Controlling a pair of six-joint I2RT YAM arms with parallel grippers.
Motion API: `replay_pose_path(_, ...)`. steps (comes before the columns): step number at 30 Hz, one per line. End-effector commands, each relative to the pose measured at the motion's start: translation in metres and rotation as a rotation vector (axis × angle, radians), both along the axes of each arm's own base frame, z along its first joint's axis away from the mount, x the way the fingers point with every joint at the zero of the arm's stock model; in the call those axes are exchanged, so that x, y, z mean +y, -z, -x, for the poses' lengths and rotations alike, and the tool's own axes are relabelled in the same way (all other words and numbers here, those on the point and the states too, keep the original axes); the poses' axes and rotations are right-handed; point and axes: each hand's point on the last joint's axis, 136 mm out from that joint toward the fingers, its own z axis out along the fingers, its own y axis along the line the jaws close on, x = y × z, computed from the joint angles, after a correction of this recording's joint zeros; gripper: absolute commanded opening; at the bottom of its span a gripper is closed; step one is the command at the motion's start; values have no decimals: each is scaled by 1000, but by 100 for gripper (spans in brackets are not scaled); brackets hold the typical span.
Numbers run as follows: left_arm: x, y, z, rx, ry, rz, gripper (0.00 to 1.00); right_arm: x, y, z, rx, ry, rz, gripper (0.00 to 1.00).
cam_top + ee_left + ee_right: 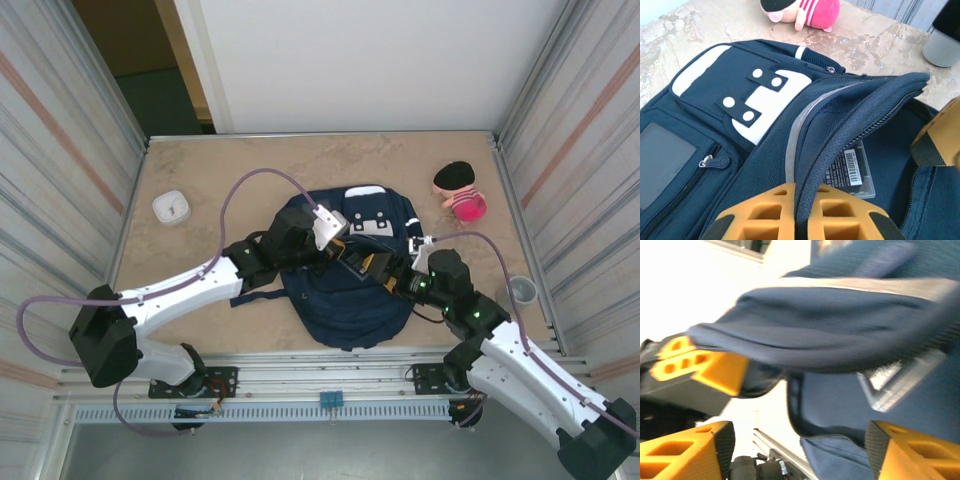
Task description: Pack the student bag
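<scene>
The large navy blue fabric student bag [350, 290] lies under both claws. Its zippered flap edge is clenched in the left gripper [800, 212]; the right gripper [800, 442] is spread empty at the opening, where a clear plastic barcoded case [852, 170] is lodged. The cloth is judged limp and light; the stiffer zipper seam is best gripped
</scene>
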Motion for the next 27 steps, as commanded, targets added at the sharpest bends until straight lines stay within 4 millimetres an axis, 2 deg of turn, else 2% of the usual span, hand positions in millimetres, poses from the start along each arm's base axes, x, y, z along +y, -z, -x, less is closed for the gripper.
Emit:
replay_pose_path(1, -11, -33, -3, -85, 38, 109, 0, 12, -37, -7, -102, -27, -90, 74)
replay_pose_path(5, -18, -21, 2, -80, 95, 96, 2, 12, -42, -24, -107, 10, -94, 76)
replay_pose_path(10, -26, -9, 11, -91, 167, 60, 4, 10, -44, -50, -68, 40, -140, 71)
replay_pose_path(12, -27, -5, 14, -88, 187, 41, 5, 7, -47, -58, -63, 44, -132, 66)
replay_pose_path(14, -30, -2, 18, -95, 216, 40, 9, 2, -47, -65, -54, 50, -121, 53)
replay_pose_path(16, -30, 0, 21, -91, 231, 40, 17, -7, -43, -72, -32, 66, -115, 44)
replay_pose_path(17, -28, 0, 20, -91, 222, 36, 26, -12, -39, -75, -14, 74, -111, 41)
replay_pose_path(18, -24, 1, 18, -87, 200, 34, 41, -17, -35, -77, -22, 70, -91, 39)
replay_pose_path(19, -18, 1, 16, -78, 188, 41, 51, -22, -31, -79, -13, 68, -88, 37)
replay_pose_path(22, 3, 1, 12, -43, 148, 74, 70, -33, -23, -82, 16, 60, -79, 34)
replay_pose_path(24, 20, 5, 9, -16, 126, 90, 76, -37, -23, -82, 22, 51, -77, 32)
replay_pose_path(27, 44, 31, 4, 27, 96, 59, 78, -40, -22, -82, 34, 35, -63, 31)
